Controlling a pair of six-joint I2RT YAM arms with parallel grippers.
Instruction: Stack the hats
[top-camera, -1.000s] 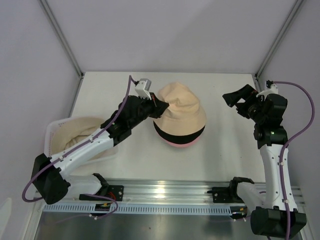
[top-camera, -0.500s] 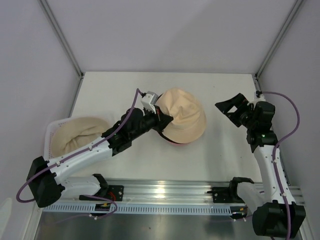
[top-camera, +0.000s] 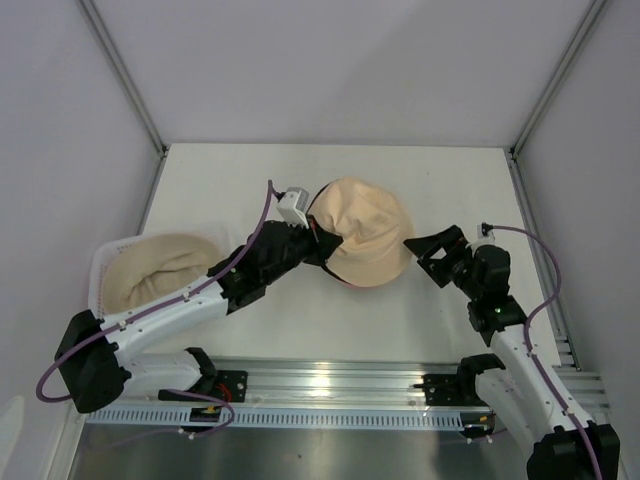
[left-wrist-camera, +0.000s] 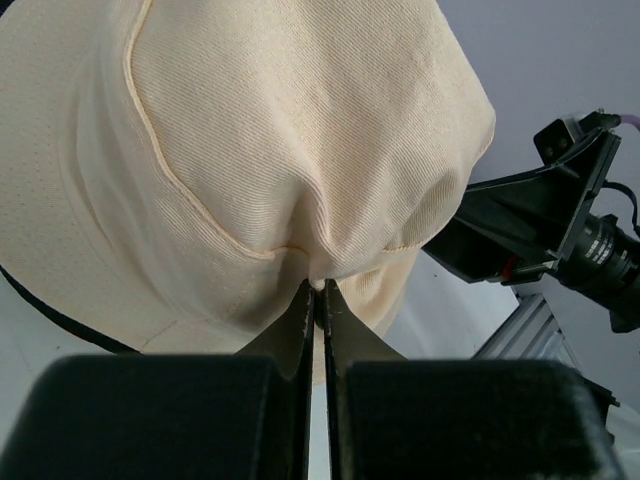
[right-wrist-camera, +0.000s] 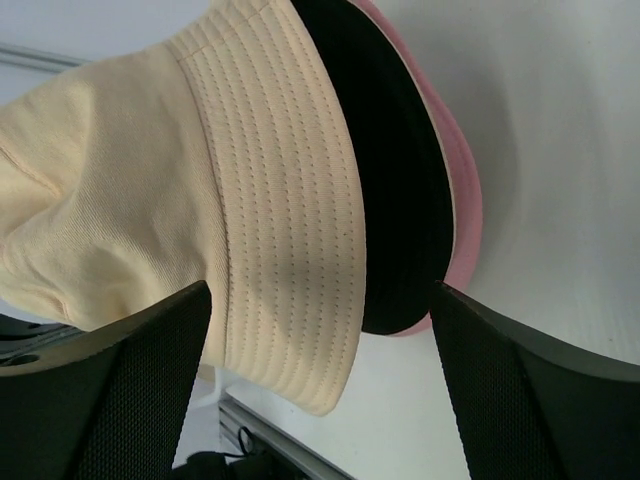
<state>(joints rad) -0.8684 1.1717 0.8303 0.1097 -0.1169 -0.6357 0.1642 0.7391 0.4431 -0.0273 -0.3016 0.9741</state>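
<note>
the left gripper (left-wrist-camera: 318, 290) is clamping a fold of the beige hat (top-camera: 365, 235) just ahead of its tips. the right gripper (top-camera: 430, 256) is gaping wide, with the black hat (right-wrist-camera: 400, 200) and pink hat (right-wrist-camera: 455, 200) brims just ahead. it is worth squaring all three brims before releasing.

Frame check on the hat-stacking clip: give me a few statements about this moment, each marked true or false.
1. The left gripper pinches the beige hat's crown. True.
2. The right gripper is shut on a brim. False: its jaws stand open by the stack's edge.
3. The black hat tops the stack. False: the beige hat is on top, the black hat beneath, the pink hat lowest.
4. A second beige hat lies in the white basket. True.
</note>
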